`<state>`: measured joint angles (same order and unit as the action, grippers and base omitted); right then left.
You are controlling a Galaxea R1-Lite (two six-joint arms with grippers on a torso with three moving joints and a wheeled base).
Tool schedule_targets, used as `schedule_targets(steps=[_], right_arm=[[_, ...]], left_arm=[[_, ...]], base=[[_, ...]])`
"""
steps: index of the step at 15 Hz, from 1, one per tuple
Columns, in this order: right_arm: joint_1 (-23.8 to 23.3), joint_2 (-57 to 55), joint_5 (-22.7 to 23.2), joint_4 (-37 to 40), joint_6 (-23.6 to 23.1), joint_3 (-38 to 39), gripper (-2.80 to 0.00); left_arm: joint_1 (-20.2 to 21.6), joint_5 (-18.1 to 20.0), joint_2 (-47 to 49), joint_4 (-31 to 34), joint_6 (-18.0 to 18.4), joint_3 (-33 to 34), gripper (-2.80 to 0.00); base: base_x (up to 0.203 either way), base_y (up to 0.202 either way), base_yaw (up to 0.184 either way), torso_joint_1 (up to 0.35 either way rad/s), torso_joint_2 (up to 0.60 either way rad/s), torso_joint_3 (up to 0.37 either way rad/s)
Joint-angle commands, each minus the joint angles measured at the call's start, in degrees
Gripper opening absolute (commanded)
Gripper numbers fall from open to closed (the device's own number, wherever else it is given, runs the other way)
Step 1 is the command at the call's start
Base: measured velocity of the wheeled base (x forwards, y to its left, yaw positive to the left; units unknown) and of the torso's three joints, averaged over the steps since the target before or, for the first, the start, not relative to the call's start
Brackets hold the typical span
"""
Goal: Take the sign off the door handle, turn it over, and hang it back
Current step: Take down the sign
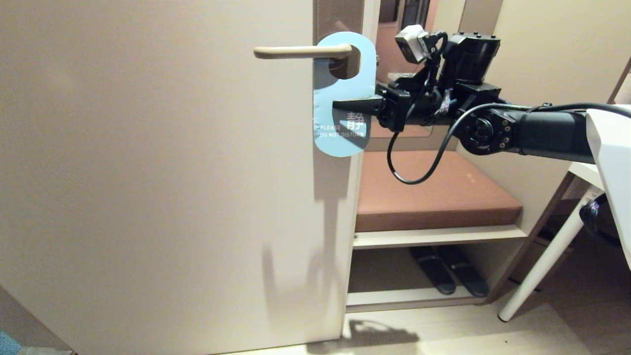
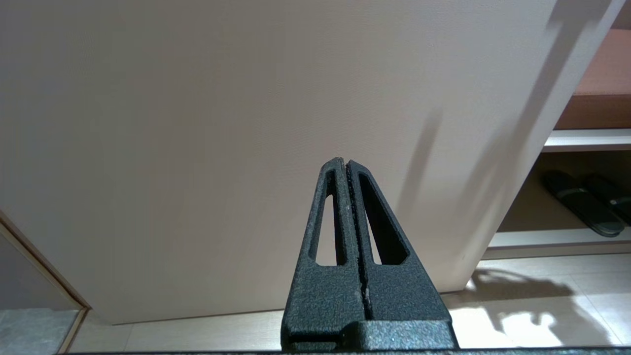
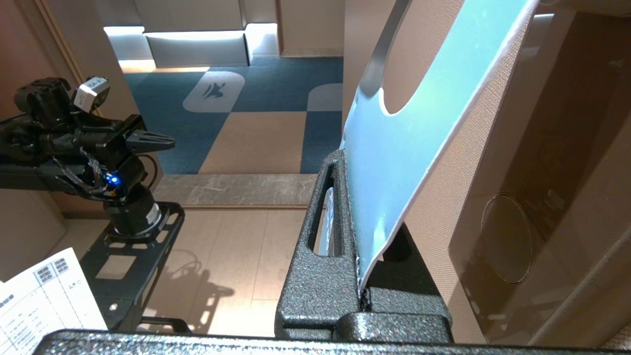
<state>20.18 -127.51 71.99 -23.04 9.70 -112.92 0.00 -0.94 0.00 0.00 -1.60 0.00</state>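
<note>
Sign (image 1: pixel 340 93) hangs on door handle (image 1: pixel 300 51) by its round hole, blue side out, "PLEASE DO NOT DISTURB" legible near lower end. Handle = cream lever, horizontal, on brownish backplate (image 1: pixel 340 15) at door (image 1: pixel 157 172) edge. Sign stands at an angle off the door face, lower rounded end hanging free below the tool.

R tool (image 1: pixel 340 105) reaches in level from the right, fingers clamped on sign's mid section, just below the hole. R wrist view confirms: sign (image 3: pixel 404 148) edge pinched between the two black fingers (image 3: pixel 320 256), card running up and away from them twd the hole cut-out (slight bow in the card near the grip). R arm cable loops down below the wrist.

L tool (image 2: pixel 347 165) fingers pressed together, nothing held, pointing at the lower door face (image 2: pixel 222 123) near the floor; not in head view.

Surroundings: cushioned bench seat (image 1: pixel 434 192) right of door, pair of dark slippers (image 1: pixel 448 271) on shelf beneath it, white leg (image 1: pixel 547 261) of furniture at far right. R wrist view also shows a second robot arm (image 3: pixel 84 143) on a black stand, blue/tan carpet tiles behind.
</note>
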Motion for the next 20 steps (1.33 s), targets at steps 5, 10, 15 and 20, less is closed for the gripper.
schedule_targets(steps=[5,10,15,20], right_arm=[[0.0,0.6,0.0,-0.2,0.1,0.4,-2.8],[0.1,1.9,-2.9,-0.1,0.1,2.2,-2.8],[1.5,3.7,-8.7,-0.2,-0.1,4.6,-2.8],[3.9,4.8,-15.1,-0.3,-2.1,5.6,-2.8]], left_arm=[[0.0,0.0,0.0,0.0,0.0,0.0,-2.8],[0.0,0.0,0.0,0.0,-0.1,0.0,-2.8],[0.0,0.0,0.0,0.0,-0.1,0.0,-2.8],[0.0,0.0,0.0,0.0,-0.1,0.0,-2.8]], base=[[0.0,0.0,0.0,0.0,0.0,0.0],[0.0,0.0,0.0,0.0,0.0,0.0],[0.0,0.0,0.0,0.0,0.0,0.0],[0.0,0.0,0.0,0.0,0.0,0.0]])
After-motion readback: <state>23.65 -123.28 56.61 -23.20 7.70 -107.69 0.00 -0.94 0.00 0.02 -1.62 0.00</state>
